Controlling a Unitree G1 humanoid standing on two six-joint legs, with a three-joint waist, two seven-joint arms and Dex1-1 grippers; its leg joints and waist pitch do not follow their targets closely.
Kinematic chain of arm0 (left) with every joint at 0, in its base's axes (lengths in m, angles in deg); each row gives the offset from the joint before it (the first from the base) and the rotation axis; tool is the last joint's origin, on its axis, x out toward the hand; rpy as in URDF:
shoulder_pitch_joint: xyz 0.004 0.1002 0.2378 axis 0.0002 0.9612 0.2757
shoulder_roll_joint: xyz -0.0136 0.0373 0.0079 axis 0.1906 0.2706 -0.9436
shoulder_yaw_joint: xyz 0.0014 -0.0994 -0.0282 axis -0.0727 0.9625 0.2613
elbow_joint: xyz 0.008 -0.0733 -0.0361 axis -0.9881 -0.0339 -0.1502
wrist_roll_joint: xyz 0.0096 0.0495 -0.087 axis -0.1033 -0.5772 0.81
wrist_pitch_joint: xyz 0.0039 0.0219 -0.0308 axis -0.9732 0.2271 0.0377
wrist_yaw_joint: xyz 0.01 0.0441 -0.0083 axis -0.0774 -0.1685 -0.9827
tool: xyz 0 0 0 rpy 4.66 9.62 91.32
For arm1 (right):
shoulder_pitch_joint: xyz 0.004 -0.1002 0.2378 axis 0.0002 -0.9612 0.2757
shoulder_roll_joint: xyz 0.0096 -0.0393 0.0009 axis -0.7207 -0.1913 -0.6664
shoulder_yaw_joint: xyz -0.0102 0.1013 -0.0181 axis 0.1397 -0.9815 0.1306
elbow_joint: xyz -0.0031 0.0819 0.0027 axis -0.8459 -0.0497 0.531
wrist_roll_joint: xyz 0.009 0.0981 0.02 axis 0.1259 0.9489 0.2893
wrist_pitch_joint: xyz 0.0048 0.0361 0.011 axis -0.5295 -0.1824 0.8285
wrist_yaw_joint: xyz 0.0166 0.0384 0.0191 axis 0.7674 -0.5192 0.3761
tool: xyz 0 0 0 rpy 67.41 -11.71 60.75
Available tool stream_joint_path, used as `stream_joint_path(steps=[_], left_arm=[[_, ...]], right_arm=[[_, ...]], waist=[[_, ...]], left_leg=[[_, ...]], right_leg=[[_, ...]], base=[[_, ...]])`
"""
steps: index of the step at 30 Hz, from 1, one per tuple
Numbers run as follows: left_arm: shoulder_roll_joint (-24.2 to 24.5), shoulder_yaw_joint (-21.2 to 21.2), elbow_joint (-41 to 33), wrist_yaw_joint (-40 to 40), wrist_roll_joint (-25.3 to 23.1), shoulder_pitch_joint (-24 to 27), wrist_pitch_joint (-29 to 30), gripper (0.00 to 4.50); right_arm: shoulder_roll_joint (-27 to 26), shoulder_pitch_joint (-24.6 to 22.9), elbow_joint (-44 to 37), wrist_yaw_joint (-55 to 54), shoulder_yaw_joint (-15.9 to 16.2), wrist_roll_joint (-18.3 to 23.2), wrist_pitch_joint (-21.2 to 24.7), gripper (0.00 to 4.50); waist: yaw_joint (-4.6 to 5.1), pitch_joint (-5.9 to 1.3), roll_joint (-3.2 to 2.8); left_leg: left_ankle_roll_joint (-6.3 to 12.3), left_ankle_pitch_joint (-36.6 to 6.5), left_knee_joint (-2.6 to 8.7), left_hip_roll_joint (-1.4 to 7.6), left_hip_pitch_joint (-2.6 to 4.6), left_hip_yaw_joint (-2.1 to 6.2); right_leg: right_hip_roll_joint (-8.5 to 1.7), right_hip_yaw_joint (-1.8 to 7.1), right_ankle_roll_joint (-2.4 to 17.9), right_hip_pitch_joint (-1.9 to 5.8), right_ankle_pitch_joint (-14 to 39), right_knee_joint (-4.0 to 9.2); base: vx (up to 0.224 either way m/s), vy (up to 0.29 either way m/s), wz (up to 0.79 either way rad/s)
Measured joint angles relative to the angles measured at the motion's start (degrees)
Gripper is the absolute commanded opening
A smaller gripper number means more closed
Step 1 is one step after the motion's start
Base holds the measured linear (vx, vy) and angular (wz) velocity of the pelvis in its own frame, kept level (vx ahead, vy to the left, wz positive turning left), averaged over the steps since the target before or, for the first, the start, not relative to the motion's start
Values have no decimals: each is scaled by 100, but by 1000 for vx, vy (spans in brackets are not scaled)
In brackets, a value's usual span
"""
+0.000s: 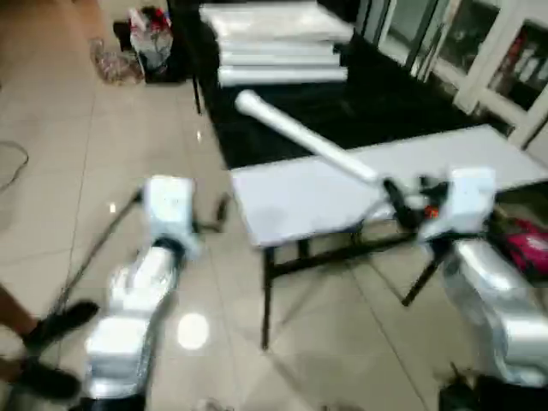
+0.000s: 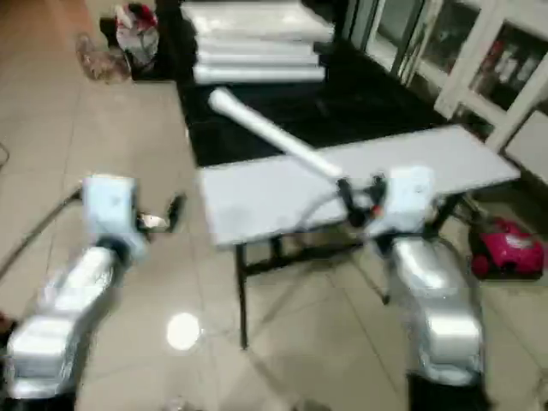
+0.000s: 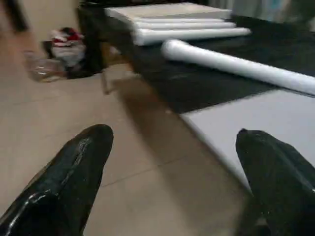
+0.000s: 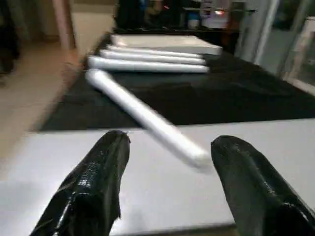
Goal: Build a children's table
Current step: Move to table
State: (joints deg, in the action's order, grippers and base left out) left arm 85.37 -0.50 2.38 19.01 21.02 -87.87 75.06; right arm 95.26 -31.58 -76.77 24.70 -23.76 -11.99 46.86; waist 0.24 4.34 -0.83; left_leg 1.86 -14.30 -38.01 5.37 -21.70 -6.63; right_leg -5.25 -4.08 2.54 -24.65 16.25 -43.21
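Here the right gripper [image 4: 167, 182], fingers apart and empty, faces the near end of a long tapered white tube leg [image 4: 142, 115] lying just ahead. The left gripper [image 3: 172, 182] gapes wide over floor; the flat white plastic tabletop [image 1: 274, 21] and remaining legs [image 1: 282, 64] lie stacked far beyond.

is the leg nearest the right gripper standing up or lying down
Lying down: the leg lies slantwise from the black cloth onto the white table, its near end before the right gripper.
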Motion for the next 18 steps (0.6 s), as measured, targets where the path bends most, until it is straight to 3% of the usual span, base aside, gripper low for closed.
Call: stream_joint_path(steps=[1,2,3,4,5,6,7,8,9,10,11,12,13,14,15,16,17,18], left_arm=[[15,52,-14,-15,-1,-4,-1,450],[18,85,-17,-31,-1,-5,-1,450],[14,83,-14,-35,0,-12,0,450],[-34,74,4,-38,0,-31,5,450],[-108,-27,21,-33,9,-54,12,450],[-120,-113,13,-30,10,-18,16,450],[-106,-112,14,-34,8,-12,25,450],[-94,-114,2,-34,9,-59,24,450],[-96,-129,-31,-34,9,-87,22,450],[-97,-133,-52,-34,9,-85,21,450],[-81,-131,-53,-35,9,-86,18,450],[-42,-87,-50,-38,5,-27,20,450],[-18,-46,-34,-40,4,8,33,450],[1,-8,-16,-44,0,14,42,450],[27,6,-2,-45,0,28,62,450],[25,10,-13,-45,0,22,61,450],[24,10,-19,-45,0,19,61,450],[20,8,-18,-45,1,18,62,450]], right_arm=[[2,71,-18,-43,-23,45,58,302],[1,121,-40,-67,-43,96,103,302],[2,112,-91,-81,-69,112,119,302],[29,44,-123,-92,-125,113,159,302],[68,-92,-128,-107,-206,108,185,302],[63,-156,-112,-148,-254,96,235,302],[57,-181,-114,-152,-253,96,251,302],[58,-181,-142,-152,-253,97,267,302],[59,-178,-166,-153,-254,96,289,302],[70,-178,-177,-154,-258,96,294,302],[58,-174,-189,-157,-259,96,298,302],[11,-186,-186,-155,-207,99,317,302],[-31,-191,-197,-152,-130,112,328,302],[-32,-191,-212,-153,-91,122,348,302],[-25,-196,-219,-165,-93,127,364,302],[0,-179,-255,-173,-98,135,364,302],[7,-148,-301,-180,-103,140,365,302],[6,-144,-360,-186,-105,147,365,302]], waist=[[-31,-15,33],[-70,-15,111],[-74,-16,205],[-135,-3,277],[-280,8,270],[-349,24,236],[-329,33,258],[-301,19,230],[-256,15,211],[-224,9,158],[-184,17,82],[-77,59,132],[-17,71,105],[26,70,132],[62,77,106],[69,56,142],[72,46,163],[77,10,254]], left_leg=[[59,27,58,-12,17,-188],[108,53,159,-36,59,-489],[142,67,226,-99,93,-762],[145,57,211,-151,124,-1050],[-94,-193,-87,-189,95,-836],[-212,-281,-779,-359,-28,-59],[-224,-274,-933,-361,-12,245],[-233,-269,-806,-299,28,395],[-232,-268,-496,-166,96,468],[-227,-269,-202,-50,181,481],[-553,-190,-26,38,265,417],[-465,-210,-1,24,291,199],[-355,-198,5,34,238,70],[-261,-190,6,50,231,-45],[-156,-174,63,65,268,-201],[-96,-153,129,60,295,-361],[-49,-142,179,46,303,-540],[-26,-147,243,-35,305,-798]], right_leg=[[92,-117,-5,1,1,0],[122,-253,-18,23,-3,62],[132,-295,-30,83,3,201],[100,-37,-3,62,-60,292],[131,143,-69,65,-126,317],[171,400,-164,88,-199,362],[180,562,-237,101,-265,441],[200,725,-305,106,-367,527],[241,954,-433,112,-469,647],[318,1131,-531,118,-529,734],[391,1267,-595,132,-561,820],[325,1320,-443,43,-384,831],[203,1114,-224,-36,-129,671],[43,617,-77,-163,25,267],[0,177,36,-132,91,59],[-2,-76,73,-39,109,44],[-2,-267,73,92,109,92],[12,-350,70,270,110,259]], base=[[-74,295,-31],[-94,243,-56],[-94,243,-56],[-101,213,-51],[-25,223,-69],[-25,223,-69],[-23,245,-85],[-99,288,-57],[-99,288,-57],[-112,324,-47],[-153,344,-53],[-153,344,-53],[-175,377,-60],[-127,365,-57],[-127,365,-57],[-81,306,-62],[-73,262,-76],[-73,262,-76]])
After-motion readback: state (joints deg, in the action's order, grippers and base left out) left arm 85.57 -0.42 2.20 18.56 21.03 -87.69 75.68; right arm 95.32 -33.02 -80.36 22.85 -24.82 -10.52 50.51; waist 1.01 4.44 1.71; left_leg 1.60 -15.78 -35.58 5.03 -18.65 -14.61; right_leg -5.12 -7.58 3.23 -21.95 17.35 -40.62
